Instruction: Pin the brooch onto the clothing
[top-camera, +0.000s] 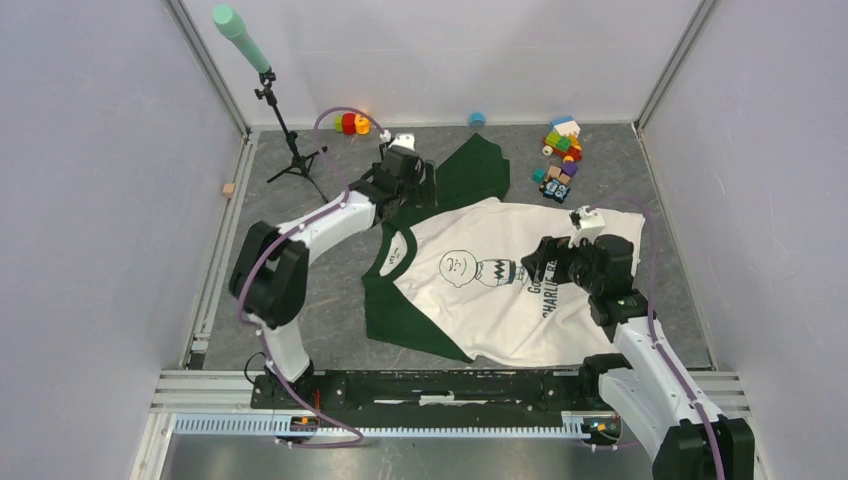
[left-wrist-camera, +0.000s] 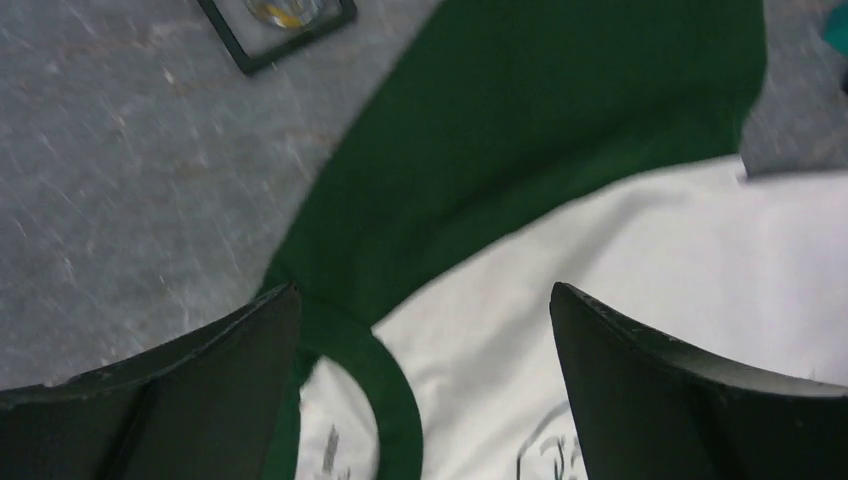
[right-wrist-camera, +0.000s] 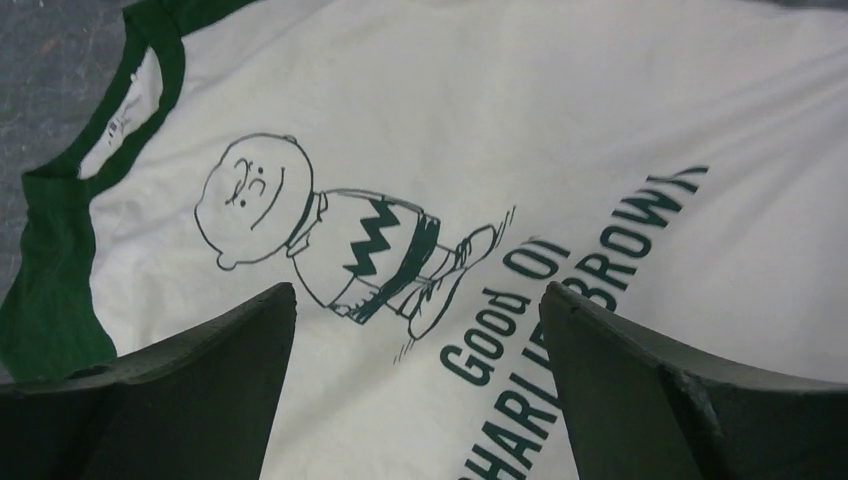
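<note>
Cream-white T-shirt with dark green raglan sleeves and collar lies flat mid-counter, collar toward the left edge, hem toward the right edge, one green sleeve spread toward the far edge. Left gripper hangs over the collar and far sleeve seam, jaws wide apart, nothing between them. Just beyond the sleeve on the bare grey counter sits a small black square box, cut off by the top of the left wrist view. A blurred olive-gold round brooch shows inside it, detail too smeared to tell. Right gripper hovers over the cartoon boy print and lettering, jaws spread, empty; its fingers hide part of the lettering. At the far right corner is a pile of coloured toy blocks, by the far edge a small blue object and a red-and-yellow toy. At the far left corner stands a black tripod stand with mint-green foam tip, with a tan wooden block at the left edge.
</note>
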